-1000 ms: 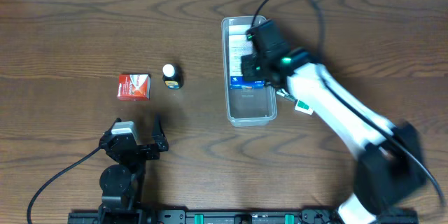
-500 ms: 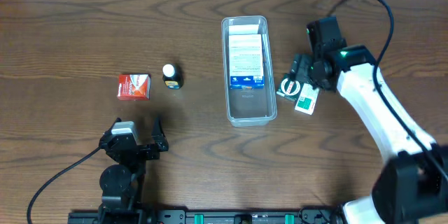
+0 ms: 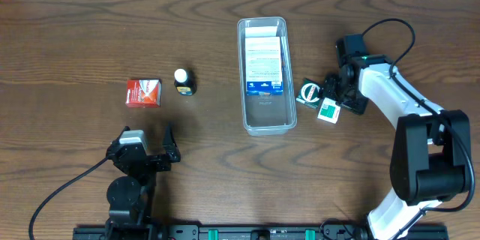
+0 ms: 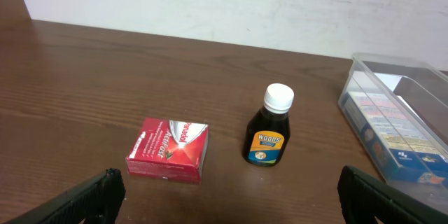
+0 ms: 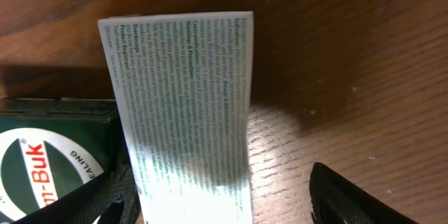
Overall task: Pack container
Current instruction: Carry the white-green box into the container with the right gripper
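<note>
Logged container (image 3: 267,117) mid-tabletop, somewhat nearer the far edge than the near one, with its long sides running far to near. Clear-walled, rimmed, and holding one blue-and-white box (image 3: 265,64) lying flat in its far half.

Noted right hand (image 5: 213,185) low over the tabletop (image 3: 67,30), just right of the container. Spread wide, straddling a white box (image 5: 185,105) covered in fine green print, with no pinch on it. Saw a dark green box (image 3: 310,91) with a round white label between that white box and the container. Touching the white box or merely beside it: cannot tell.

Noted left hand (image 3: 148,136) toward the near edge on the left side, spread wide, gripping nothing.

Found a red box (image 3: 143,92) lying flat and a small dark bottle (image 3: 183,82) with a white cap standing upright, both beyond the left hand toward the far edge. Bottle just right of the red box and apart from it, both well left of the container.
</note>
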You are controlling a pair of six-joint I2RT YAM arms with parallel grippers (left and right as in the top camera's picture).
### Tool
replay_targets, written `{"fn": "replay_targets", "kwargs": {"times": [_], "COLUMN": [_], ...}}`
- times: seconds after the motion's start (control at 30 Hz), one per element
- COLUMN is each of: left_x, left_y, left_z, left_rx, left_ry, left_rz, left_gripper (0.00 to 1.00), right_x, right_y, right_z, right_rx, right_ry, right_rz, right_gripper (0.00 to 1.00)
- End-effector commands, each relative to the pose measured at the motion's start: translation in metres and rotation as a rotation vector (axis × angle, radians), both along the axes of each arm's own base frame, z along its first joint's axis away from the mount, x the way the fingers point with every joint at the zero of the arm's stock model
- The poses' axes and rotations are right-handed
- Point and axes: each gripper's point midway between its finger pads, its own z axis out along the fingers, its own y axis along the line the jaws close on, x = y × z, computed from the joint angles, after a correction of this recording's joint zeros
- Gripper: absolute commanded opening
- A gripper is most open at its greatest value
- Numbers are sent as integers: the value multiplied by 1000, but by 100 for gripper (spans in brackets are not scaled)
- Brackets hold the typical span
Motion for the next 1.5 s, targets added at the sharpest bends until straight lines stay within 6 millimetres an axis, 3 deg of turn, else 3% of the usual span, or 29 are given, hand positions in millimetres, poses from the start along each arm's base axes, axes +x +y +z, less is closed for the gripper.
{"fn": "replay_targets", "kwargs": {"times": [0.0, 0.13, 0.23, 0.3, 0.43, 0.6, 0.7, 0.87, 1.0, 1.13, 1.3, 1.47], "left_x": [0, 0, 0, 0, 0, 0, 0, 0, 0, 0, 0, 0], "left_y": [-2, -2, -2, -2, -2, -2, -2, -2, -2, -2, -2, -2], "left_z": [-15, -15, -15, -15, -15, -15, -15, -15, -15, -15, -15, -15], "left_rx": [14, 14, 14, 14, 14, 14, 14, 14, 14, 14, 14, 14], "left_ry": [34, 34, 34, 34, 34, 34, 34, 34, 34, 34, 34, 34], "left_rz": [-12, -12, -12, -12, -12, -12, -12, -12, -12, -12, -12, -12], "left_gripper": [98, 98, 98, 98, 98, 98, 98, 98, 98, 98, 98, 98], "right_x": [-3, -9, -7, -3, 4, 15, 20, 25, 28, 38, 69, 93], "right_y": [-2, -7, -7, -7, -5, 8, 27, 87, 140, 178, 200, 214], "right_z": [-10, -19, -19, -17, -3, 48, 94, 169, 195, 184, 141, 114], "right_rx": [-3, -28, -26, -25, -20, -7, 10, 74, 136, 176, 222, 269], "right_ry": [30, 50, 38, 21, -19, -140, -263, -529, -663, -697, -683, -691], "right_rz": [-19, -22, -21, -18, -1, 89, 164, 324, 432, 479, 479, 513], "right_gripper": [77, 70, 57, 50, 44, 44, 44, 45, 46, 52, 52, 52]}}
